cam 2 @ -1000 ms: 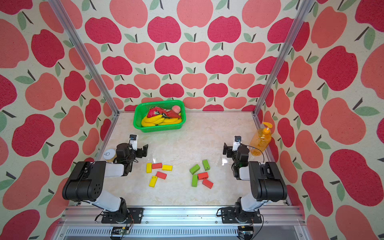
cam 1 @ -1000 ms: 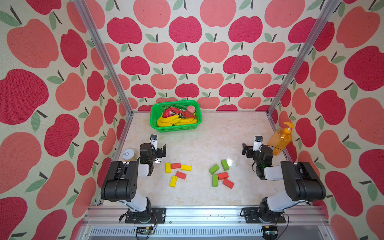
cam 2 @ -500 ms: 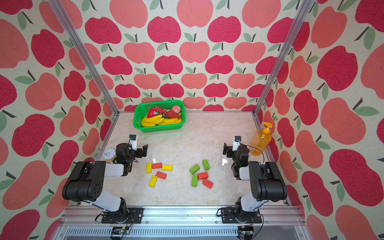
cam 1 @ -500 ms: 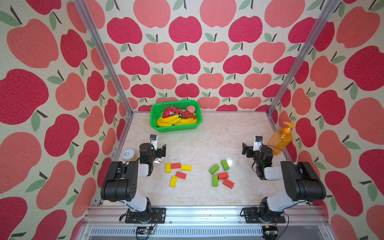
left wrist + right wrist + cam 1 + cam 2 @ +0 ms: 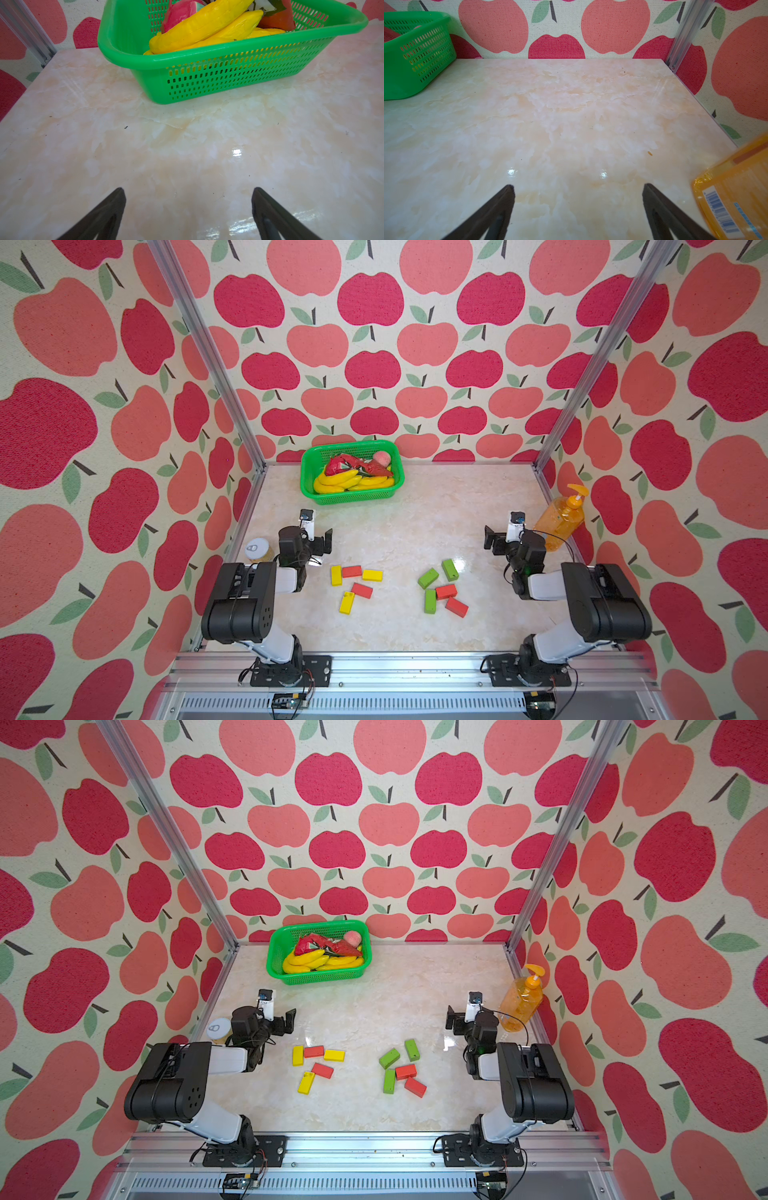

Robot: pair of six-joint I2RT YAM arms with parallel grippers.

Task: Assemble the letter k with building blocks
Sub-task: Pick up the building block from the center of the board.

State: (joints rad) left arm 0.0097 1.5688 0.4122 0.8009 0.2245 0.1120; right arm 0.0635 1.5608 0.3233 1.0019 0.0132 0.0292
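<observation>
Left end effector (image 5: 188,191) and right end effector (image 5: 578,187) stand apart over the surface (image 5: 407,531). Basket (image 5: 351,497), can (image 5: 257,549) and bottle (image 5: 559,522) sit well apart from the blocks (image 5: 352,571). The right wrist view cuts off the bottle.

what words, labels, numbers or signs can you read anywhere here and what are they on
No text reads clearly anywhere.
orange soap bottle: a barcode and a blue label strip; the print is too blurred to read.
can: only a pull-tab lid shows, no print visible.
building blocks: plain, no marks.
</observation>
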